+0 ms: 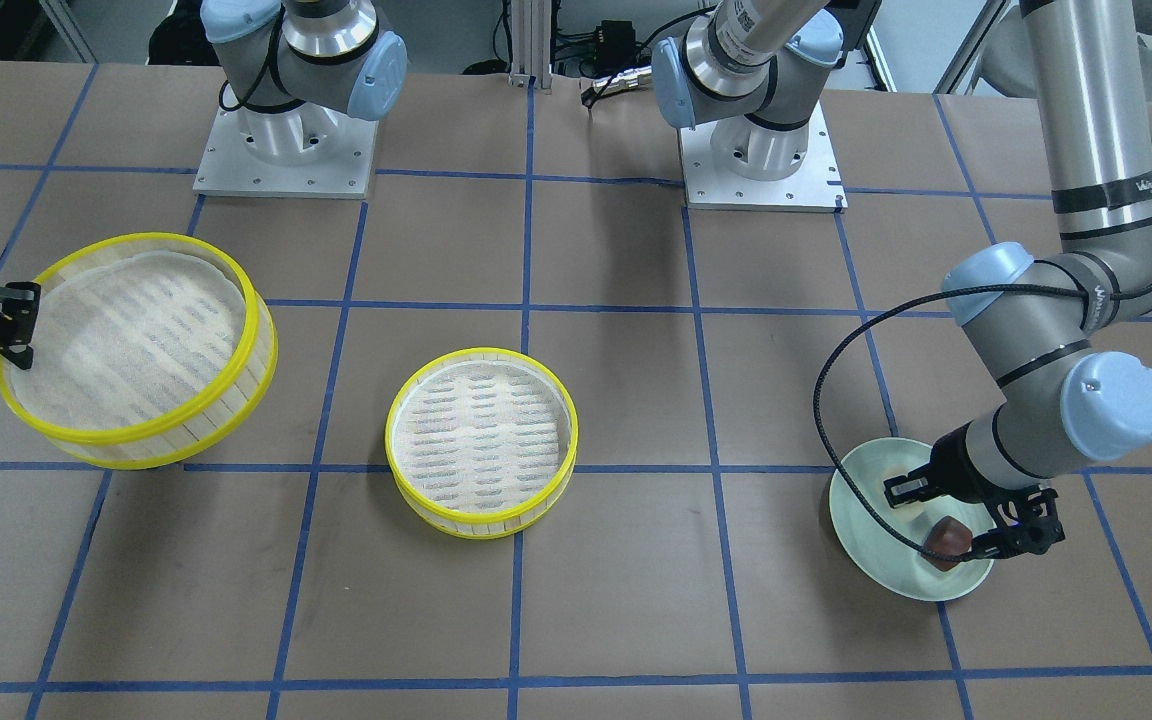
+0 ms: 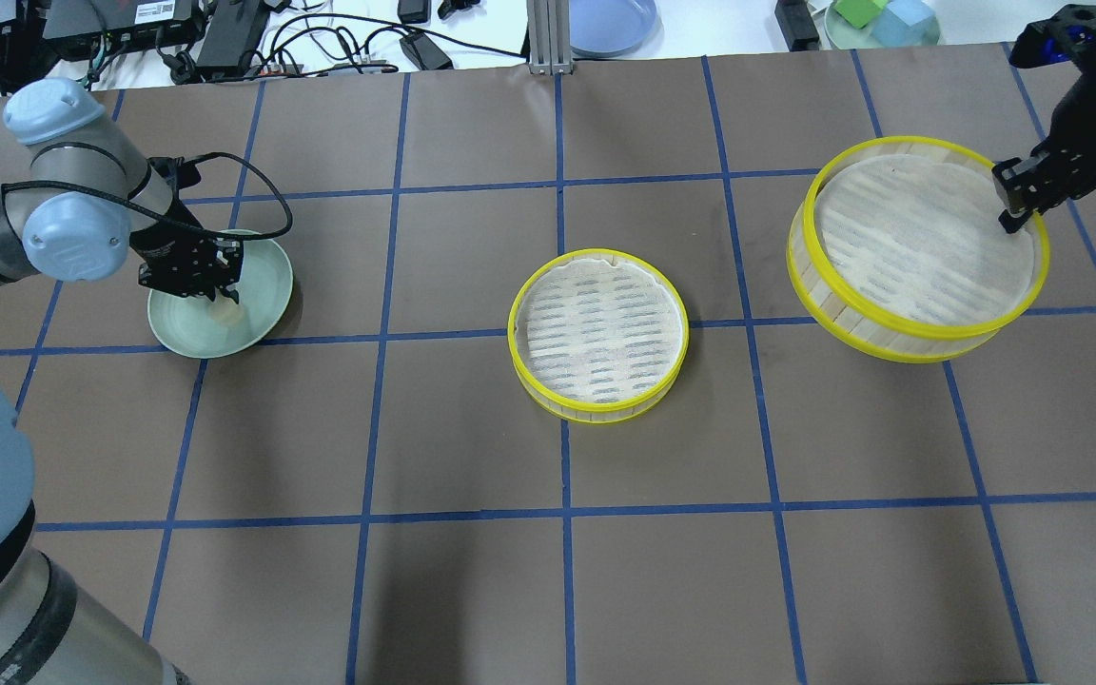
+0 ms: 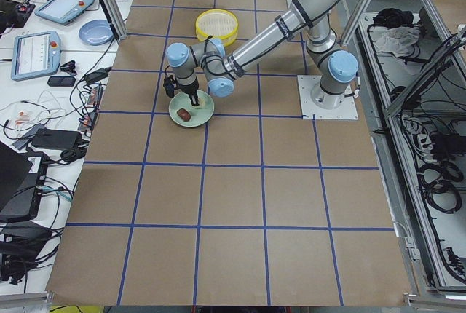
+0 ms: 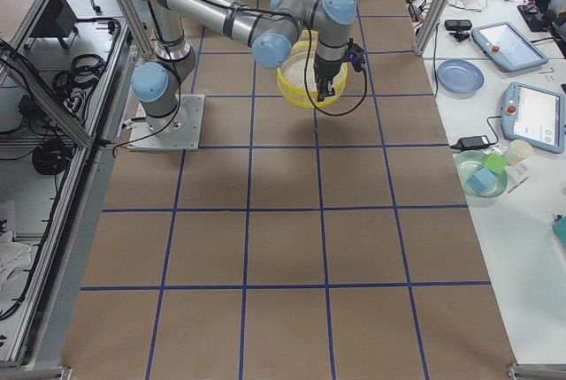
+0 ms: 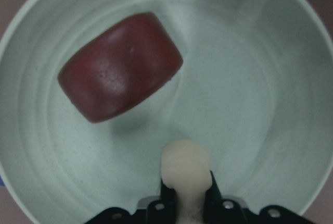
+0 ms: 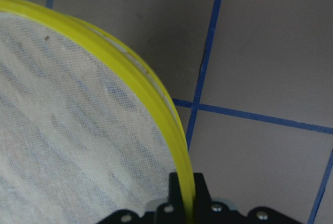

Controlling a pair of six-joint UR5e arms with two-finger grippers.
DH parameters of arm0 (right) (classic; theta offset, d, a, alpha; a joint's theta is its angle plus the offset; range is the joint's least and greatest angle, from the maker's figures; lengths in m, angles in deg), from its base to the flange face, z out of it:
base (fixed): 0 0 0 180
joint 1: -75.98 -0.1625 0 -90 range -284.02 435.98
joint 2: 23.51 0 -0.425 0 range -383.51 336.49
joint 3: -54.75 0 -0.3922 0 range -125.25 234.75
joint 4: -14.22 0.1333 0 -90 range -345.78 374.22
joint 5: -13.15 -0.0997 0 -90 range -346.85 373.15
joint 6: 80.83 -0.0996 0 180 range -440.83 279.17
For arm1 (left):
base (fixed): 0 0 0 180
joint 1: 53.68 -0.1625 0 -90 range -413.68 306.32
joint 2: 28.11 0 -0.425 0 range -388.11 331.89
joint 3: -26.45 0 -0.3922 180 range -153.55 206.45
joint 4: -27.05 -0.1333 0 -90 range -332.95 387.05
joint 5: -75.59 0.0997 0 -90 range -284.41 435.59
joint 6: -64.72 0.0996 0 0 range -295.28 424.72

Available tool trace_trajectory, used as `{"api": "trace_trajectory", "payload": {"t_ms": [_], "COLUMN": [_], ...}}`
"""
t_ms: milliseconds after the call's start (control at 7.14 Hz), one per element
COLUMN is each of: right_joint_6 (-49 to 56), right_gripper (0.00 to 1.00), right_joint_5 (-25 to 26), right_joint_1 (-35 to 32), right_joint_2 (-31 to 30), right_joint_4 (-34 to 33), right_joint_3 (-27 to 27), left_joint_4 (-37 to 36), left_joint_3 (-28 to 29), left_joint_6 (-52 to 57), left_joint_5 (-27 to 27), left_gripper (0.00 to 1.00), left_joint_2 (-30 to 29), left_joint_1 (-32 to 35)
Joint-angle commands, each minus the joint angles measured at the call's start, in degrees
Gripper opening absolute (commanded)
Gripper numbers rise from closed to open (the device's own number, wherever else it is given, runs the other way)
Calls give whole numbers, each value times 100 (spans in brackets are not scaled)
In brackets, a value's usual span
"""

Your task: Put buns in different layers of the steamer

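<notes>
My left gripper (image 5: pixel 186 182) is shut on the cream-white bun (image 5: pixel 184 164) low over the pale green plate (image 5: pixel 260 94). The bun also shows in the overhead view (image 2: pixel 225 312). The dark reddish-brown bun (image 5: pixel 119 73) lies loose on the plate, also seen in the front view (image 1: pixel 946 540). One steamer layer (image 2: pixel 597 333) sits flat at the table's middle. My right gripper (image 2: pixel 1012 202) is shut on the yellow rim of the other steamer layer (image 2: pixel 919 247), which is tilted and raised off the table. Both layers are empty.
The two arm bases (image 1: pixel 286 150) stand at the robot's side of the table. A blue dish (image 2: pixel 610 19) and a green tray of blocks (image 2: pixel 881 19) lie beyond the far edge, among cables.
</notes>
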Motion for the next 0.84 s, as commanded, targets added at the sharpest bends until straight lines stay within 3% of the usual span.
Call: {"api": "trace_trajectory", "payload": {"t_ms": [0, 140, 280, 700], "right_joint_6": [-133, -464, -528, -529], "right_gripper": [0, 0, 0, 0], "right_joint_5": [-31, 12, 48, 48], "right_joint_1": [-45, -149, -246, -247], "right_joint_2": [-154, -171, -171, -154], "right_joint_4": [85, 77, 77, 85], "right_joint_3": [8, 25, 17, 17], "left_joint_4": [112, 130, 130, 33], "left_joint_3": [423, 434, 442, 390], "left_joint_6": [-242, -931, -1782, -3683], "left_joint_5": [28, 11, -520, -1269], "left_gripper": [0, 0, 0, 0], "left_joint_2": [358, 525, 683, 711], "left_joint_1": [495, 873, 1312, 2525]}}
